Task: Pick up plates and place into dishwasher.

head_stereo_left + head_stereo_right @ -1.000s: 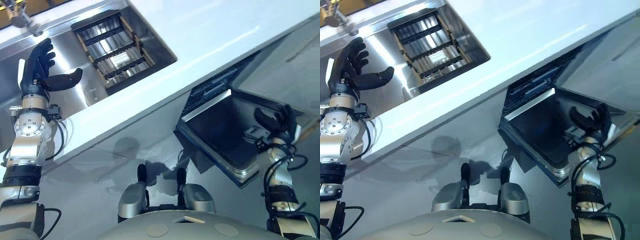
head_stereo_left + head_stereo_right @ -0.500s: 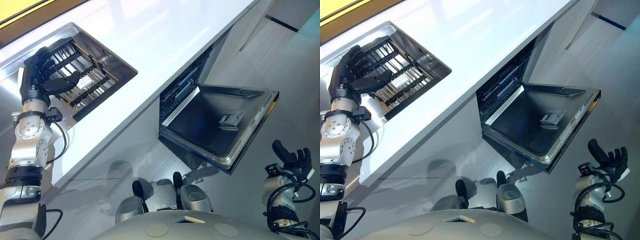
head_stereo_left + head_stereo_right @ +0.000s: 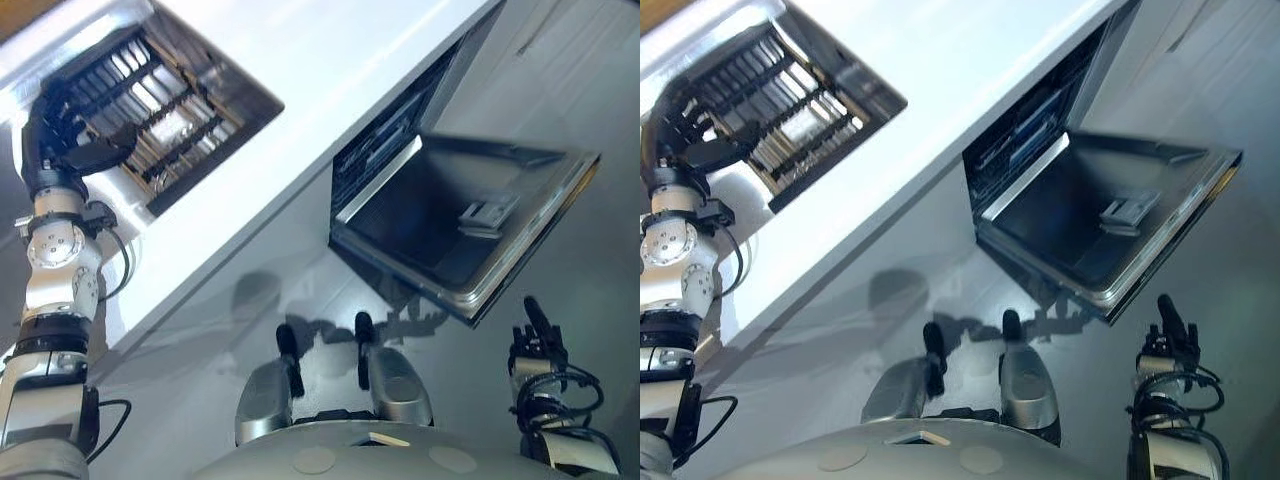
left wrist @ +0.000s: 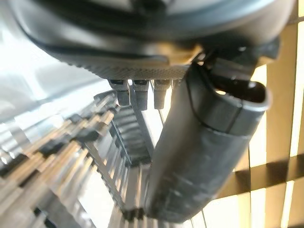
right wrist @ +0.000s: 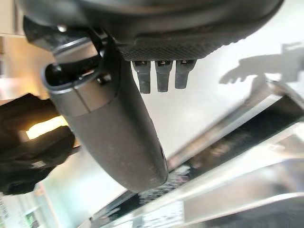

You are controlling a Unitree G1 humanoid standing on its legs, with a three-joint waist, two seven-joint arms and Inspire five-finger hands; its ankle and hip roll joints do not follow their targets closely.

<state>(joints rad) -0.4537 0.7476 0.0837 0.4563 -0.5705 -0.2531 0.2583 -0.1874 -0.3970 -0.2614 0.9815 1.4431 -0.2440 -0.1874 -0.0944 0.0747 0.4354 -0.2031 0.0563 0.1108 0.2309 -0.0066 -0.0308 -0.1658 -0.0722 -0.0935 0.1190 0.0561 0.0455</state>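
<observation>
**Ben:** Two hands! What are they doing?

**Mia:** Both are open and hold nothing. The left hand [image 3: 62, 135] is at the upper left, over the rack [image 3: 175, 110] in the sink [image 3: 235, 70]. The right hand [image 3: 537, 345] is at the lower right, below the open dishwasher door [image 3: 470, 225].

**Ben:** Where are the plates?

**Mia:** I cannot pick them out. Some shiny rows [image 4: 57, 156] stand in the rack. The white bench [image 3: 330, 50] runs above the dishwasher [image 3: 385, 140].

A kitchen: a white counter [image 3: 330, 60] with a sunken steel sink [image 3: 228, 78], and an open dishwasher [image 3: 440, 215] beneath it.
</observation>
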